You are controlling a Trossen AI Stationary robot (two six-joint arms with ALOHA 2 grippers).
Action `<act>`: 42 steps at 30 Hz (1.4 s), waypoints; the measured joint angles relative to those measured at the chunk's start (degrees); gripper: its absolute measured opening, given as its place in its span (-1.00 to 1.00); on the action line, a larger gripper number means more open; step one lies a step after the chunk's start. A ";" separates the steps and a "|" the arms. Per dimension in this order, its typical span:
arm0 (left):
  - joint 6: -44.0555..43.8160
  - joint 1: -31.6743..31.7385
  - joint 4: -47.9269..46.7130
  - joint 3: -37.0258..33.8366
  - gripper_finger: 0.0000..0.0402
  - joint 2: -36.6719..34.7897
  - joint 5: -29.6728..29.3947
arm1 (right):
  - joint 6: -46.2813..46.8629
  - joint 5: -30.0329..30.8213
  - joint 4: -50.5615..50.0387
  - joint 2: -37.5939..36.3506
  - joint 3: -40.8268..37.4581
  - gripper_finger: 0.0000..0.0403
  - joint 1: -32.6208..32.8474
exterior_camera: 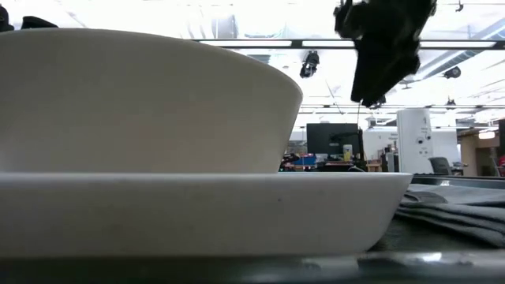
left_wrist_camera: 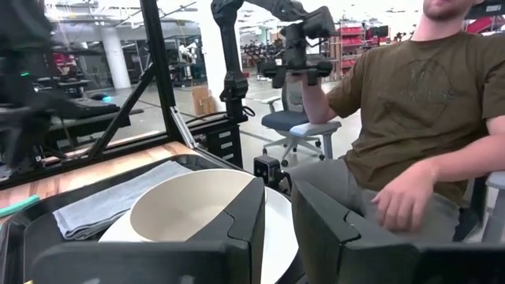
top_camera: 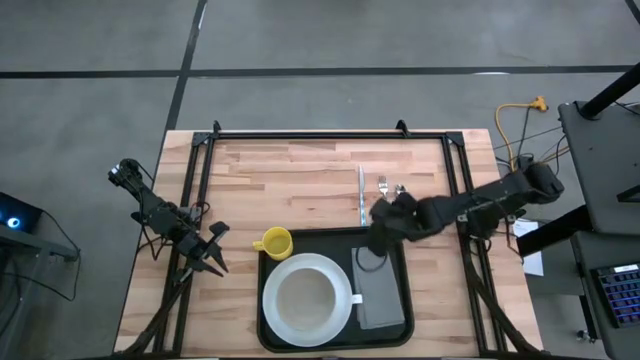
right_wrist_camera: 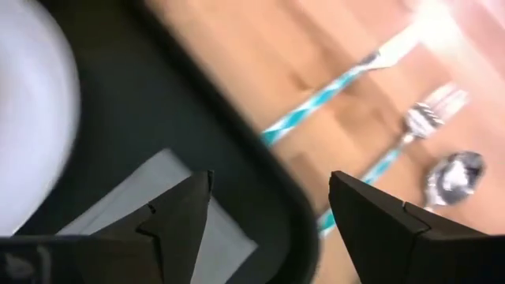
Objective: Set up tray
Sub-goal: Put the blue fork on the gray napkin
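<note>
Wooden desk (top_camera: 300,175) stands on a grey floor; I see a workshop with a seated person (left_wrist_camera: 410,102) beyond. Tray (top_camera: 385,335) lies at the near edge, carrying plate (top_camera: 340,325), bowl (top_camera: 305,297) and grey napkin (top_camera: 380,295). Right claw (top_camera: 377,243) hovers spread over its far rim. Left claw (top_camera: 212,262) hovers slightly open, left of the tray. No legible writing.

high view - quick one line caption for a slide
Right gripper open above the black tray holding plate, bowl and napkin; cutlery waits on the table.
</note>
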 joint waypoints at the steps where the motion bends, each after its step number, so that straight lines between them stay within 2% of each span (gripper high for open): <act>1: 0.00 -0.02 0.00 -0.01 -0.76 -0.02 -0.01 | 0.09 -0.10 -0.01 -0.34 -0.65 0.23 -1.52; 12: 0.00 -0.01 0.00 0.00 -0.76 0.00 -0.02 | 1.72 -5.74 0.48 -1.17 -5.64 0.23 -17.91; 17: 0.00 -0.01 -0.01 0.00 -0.76 0.00 -0.01 | 2.83 -8.91 0.42 -0.20 -6.09 0.25 -22.74; 31: 0.00 -0.01 -0.01 0.00 -0.76 0.00 -0.01 | 7.34 -13.21 1.94 3.19 -6.12 0.22 -27.04; 42: 0.00 -0.02 -0.02 0.00 -0.76 -0.01 0.00 | 9.08 -18.14 2.43 9.98 -6.12 0.27 -29.05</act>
